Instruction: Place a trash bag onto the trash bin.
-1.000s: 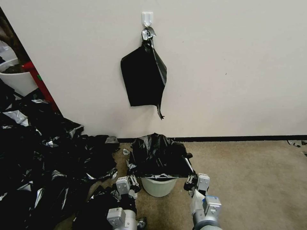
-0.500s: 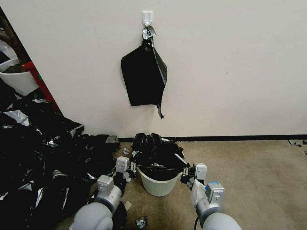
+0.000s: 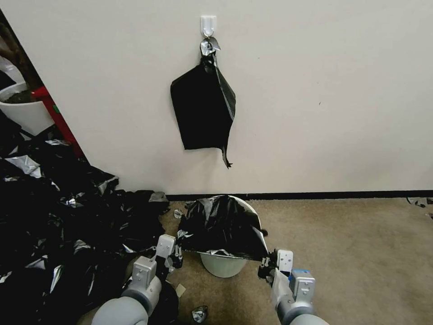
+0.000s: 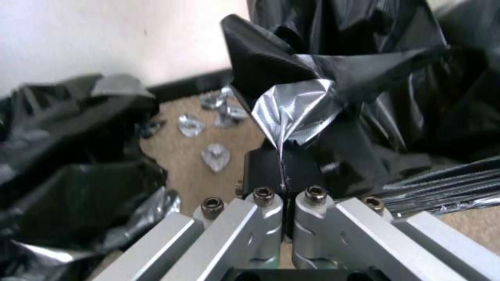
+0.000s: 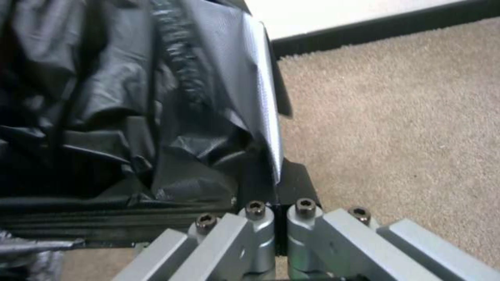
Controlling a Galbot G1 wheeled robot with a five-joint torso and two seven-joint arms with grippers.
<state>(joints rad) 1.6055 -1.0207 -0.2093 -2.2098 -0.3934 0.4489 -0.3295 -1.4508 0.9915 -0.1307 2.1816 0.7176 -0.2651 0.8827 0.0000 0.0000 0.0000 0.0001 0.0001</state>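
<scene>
Head view, trash bag (image 3: 223, 225) stretched between left tool (image 3: 177, 256) and right tool (image 3: 266, 267), one edge pinched tight in each, bag draped over the trash bin (image 3: 223, 264) between the tools, bin mouth hidden by film, lower wall seen.

trash bag (image 3: 223, 225): lifted, stretched above trash bin (image 3: 224, 265) | both hands: drawn back (nearer robot)

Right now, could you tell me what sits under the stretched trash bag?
The trash bin stands on the carpet under the trash bag; its lower wall and far rim show. Its inside is covered.
</scene>
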